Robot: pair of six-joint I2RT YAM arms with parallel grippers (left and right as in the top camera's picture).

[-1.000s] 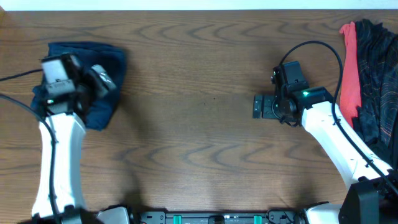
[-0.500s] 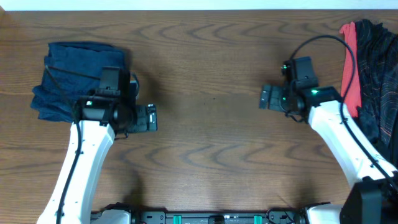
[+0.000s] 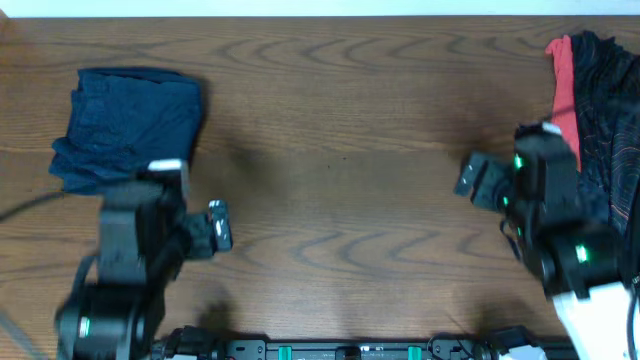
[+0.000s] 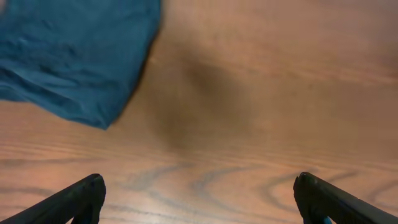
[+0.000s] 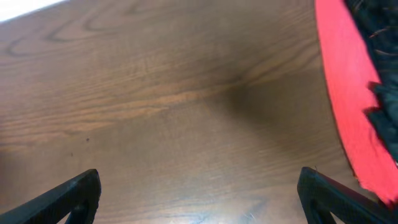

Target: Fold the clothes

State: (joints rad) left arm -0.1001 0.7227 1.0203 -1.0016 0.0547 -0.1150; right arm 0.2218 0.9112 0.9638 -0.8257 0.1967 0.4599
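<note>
The folded navy-blue shorts lie at the far left of the table; their corner shows top left in the left wrist view. The coral-red garment and the blackish speckled garment lie piled at the far right; the red one shows at the right edge of the right wrist view. My left gripper is open and empty, below and right of the shorts, fingers wide over bare wood. My right gripper is open and empty, left of the red garment.
The wooden table stretches between the two piles. The arm bases and a control bar sit at the front edge. A white strip runs along the back edge.
The left arm has pulled back toward the front edge. The left gripper left the shorts, which now lie folded and uncovered. The right gripper moved right and up, nearer the red garment.
</note>
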